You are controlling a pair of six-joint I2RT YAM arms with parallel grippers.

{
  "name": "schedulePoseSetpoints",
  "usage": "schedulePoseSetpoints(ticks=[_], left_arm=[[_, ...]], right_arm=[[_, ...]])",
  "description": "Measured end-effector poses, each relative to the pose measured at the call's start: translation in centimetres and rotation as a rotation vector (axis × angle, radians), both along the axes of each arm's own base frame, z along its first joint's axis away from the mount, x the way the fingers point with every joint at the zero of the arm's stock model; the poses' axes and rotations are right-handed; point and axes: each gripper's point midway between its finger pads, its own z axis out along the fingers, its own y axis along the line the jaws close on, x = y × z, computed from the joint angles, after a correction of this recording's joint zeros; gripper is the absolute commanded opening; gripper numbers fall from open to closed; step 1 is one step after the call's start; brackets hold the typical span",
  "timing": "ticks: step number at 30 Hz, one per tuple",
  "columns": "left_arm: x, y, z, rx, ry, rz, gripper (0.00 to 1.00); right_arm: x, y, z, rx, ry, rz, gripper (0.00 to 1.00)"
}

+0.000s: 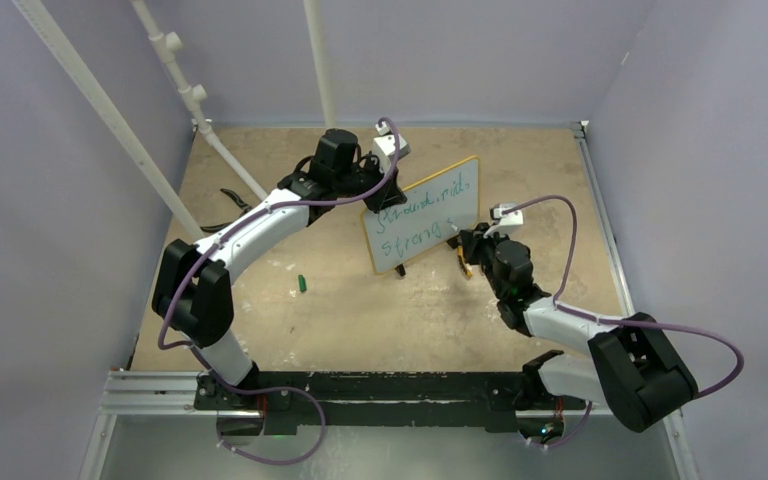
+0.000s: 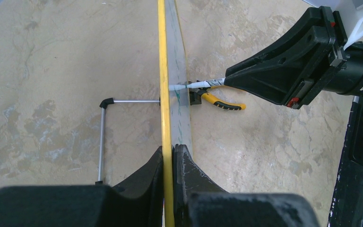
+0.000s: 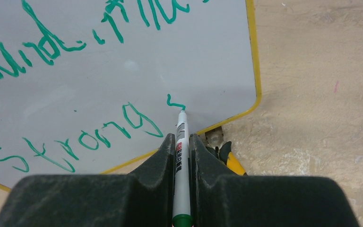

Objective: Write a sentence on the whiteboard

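So, left gripper (image 2: 169, 152) pinches the whiteboard (image 3: 123, 71) by its yellow edge, upright mid-table; right gripper (image 3: 182, 138) clamps the green marker (image 3: 181, 124), tip touching just past the sentence (image 1: 415, 242); I'd go light, small strokes; corner's close.

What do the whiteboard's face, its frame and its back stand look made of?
The whiteboard's face: smooth, slightly glossy white sheet, likely coated or laminated, by its soft sheen. Its frame: thin yellow strip, probably plastic, rounded at the corner. The stand: thin silvery rod, metal by its shine, with black corner caps, likely plastic.
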Motion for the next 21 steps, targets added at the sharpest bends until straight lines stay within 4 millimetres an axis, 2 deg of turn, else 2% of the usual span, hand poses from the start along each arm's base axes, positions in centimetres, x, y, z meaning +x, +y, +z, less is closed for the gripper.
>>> schedulePoseSetpoints(ticks=[9, 12, 17, 21], left_arm=[[0.0, 0.0, 0.0, 0.000, -0.002, 0.002, 0.00], [-0.1, 0.0, 0.0, -0.002, -0.003, -0.001, 0.00], [-0.1, 0.0, 0.0, -0.003, -0.004, -0.002, 0.00], [-0.1, 0.0, 0.1, -0.005, -0.006, -0.002, 0.00]], right_arm=[[-0.4, 0.5, -0.1, -0.006, 0.008, 0.039, 0.00], [-0.7, 0.8, 0.8, 0.007, -0.017, 0.059, 0.00], [-1.1, 0.3, 3.7, 0.047, -0.108, 0.047, 0.00], [-0.8, -0.3, 4.1, 0.050, -0.126, 0.010, 0.00]])
